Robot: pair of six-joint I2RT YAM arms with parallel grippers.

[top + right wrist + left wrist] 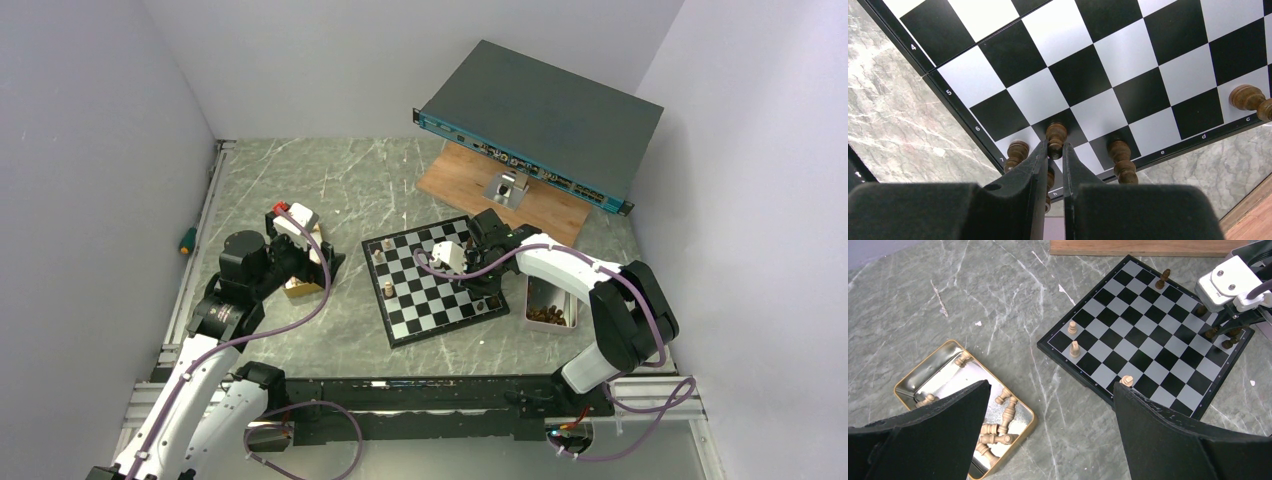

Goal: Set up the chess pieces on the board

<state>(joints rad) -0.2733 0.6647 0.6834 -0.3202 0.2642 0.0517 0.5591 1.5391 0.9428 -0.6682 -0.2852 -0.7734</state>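
Note:
The board (435,285) lies mid-table and also shows in the left wrist view (1148,335). Three light tan pieces (1075,348) stand along its near-left edge. Dark brown pieces (1163,277) stand along its far-right edge. My right gripper (1055,150) is low over the board's right corner (485,288), shut on an upright dark piece (1056,136) standing on a black square. Other dark pieces (1120,157) stand on either side of it. My left gripper (1052,385) is open and empty above the table, between a gold tin (913,377) of light pieces and the board.
A pink tray (550,305) holding dark pieces sits right of the board. A brown plank (470,180) carries a tilted grey rack unit (545,115) at the back right. A green-handled tool (186,240) lies at the left edge.

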